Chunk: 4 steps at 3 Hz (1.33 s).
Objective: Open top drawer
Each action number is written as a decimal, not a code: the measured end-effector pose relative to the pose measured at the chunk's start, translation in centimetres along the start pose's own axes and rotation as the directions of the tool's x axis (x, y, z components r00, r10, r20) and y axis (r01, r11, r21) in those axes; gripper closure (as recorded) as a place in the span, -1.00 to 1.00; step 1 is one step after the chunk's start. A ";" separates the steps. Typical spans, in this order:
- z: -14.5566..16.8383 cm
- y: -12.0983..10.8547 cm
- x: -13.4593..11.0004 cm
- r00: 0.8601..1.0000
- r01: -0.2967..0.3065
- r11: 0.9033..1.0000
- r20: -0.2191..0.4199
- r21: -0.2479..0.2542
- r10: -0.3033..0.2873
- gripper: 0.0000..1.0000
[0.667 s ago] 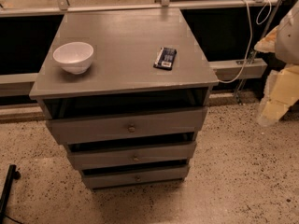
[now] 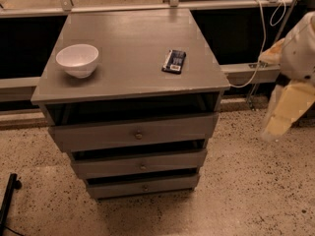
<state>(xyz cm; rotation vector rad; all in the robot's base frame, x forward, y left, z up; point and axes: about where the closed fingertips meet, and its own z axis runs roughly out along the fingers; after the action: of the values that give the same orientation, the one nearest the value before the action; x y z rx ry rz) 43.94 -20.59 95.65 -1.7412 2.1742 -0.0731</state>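
Observation:
The grey cabinet [image 2: 133,48] has three drawers stacked at its front. The top drawer [image 2: 98,136] is the widest, with a small round metal knob [image 2: 139,135] at mid-front. It stands a little way out, with a dark gap above its front. Two narrower drawers [image 2: 140,165] sit below it, each with a like knob. My arm and gripper [image 2: 285,113] are cream-coloured and hang at the right edge of the view. They are well to the right of the cabinet, apart from it and from the knob.
A white bowl [image 2: 78,59] stands on the cabinet top at the left, and a small dark packet [image 2: 174,61] lies at the right. A white cable [image 2: 260,43] hangs by a rail behind. A black object [image 2: 7,200] lies on the speckled floor at the lower left.

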 end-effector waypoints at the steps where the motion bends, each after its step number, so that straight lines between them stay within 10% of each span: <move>1: 7.1 4.0 -2.1 0.982 0.146 0.989 0.128 -0.025 -0.142 -1.00; 3: 7.8 4.0 -2.3 0.974 0.170 0.985 0.159 -0.021 -0.164 -1.00; 4: 12.6 4.4 -4.3 0.937 0.310 0.951 0.169 -0.001 -0.305 -1.00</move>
<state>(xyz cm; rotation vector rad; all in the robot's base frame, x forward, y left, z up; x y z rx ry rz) 44.37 -13.18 83.79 -2.0130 1.7796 0.0252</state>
